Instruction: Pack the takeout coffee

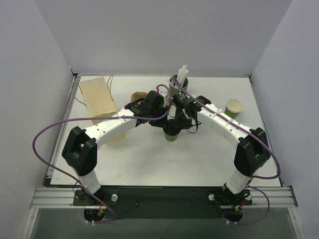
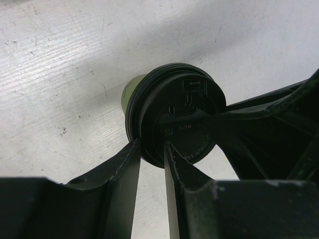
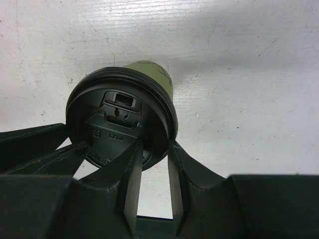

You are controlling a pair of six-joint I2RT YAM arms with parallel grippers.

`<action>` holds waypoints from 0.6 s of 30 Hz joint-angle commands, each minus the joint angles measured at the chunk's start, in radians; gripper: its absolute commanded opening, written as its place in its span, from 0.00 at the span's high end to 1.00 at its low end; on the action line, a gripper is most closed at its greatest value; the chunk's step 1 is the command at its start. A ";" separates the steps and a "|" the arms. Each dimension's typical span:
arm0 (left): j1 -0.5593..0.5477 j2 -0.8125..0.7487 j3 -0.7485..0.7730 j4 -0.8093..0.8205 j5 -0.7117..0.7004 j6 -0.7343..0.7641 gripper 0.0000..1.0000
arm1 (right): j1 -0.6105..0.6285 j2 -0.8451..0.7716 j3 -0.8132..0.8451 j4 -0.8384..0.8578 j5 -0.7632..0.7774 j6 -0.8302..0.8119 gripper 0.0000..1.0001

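Observation:
The takeout coffee (image 1: 172,134), a small green cup (image 2: 130,92) under a round black lid (image 2: 174,117), stands upright near the table's middle. Both arms meet above it. My left gripper (image 2: 151,147) straddles the lid's rim, one finger against the outer edge and the other resting on the lid top. On the opposite side my right gripper (image 3: 155,144) holds the rim of the lid (image 3: 119,117) in the same way, above the green cup wall (image 3: 149,69). From above, the left gripper (image 1: 167,119) and right gripper (image 1: 179,119) hide most of the lid.
A brown paper bag (image 1: 97,99) lies at the back left. A grey cup of white straws (image 1: 179,80) stands just behind the grippers. An open green cup (image 1: 234,107) sits at the right. A brown object (image 1: 138,96) lies behind the left wrist.

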 commanded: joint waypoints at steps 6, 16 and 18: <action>-0.013 0.052 0.019 -0.042 -0.007 -0.027 0.71 | 0.003 0.024 0.014 -0.016 -0.002 0.012 0.77; -0.033 0.081 -0.022 -0.144 -0.133 -0.069 0.75 | 0.005 0.020 0.002 -0.010 -0.002 0.015 0.78; -0.036 0.079 -0.062 -0.130 -0.139 -0.081 0.76 | 0.005 0.018 -0.002 -0.007 -0.003 0.019 0.78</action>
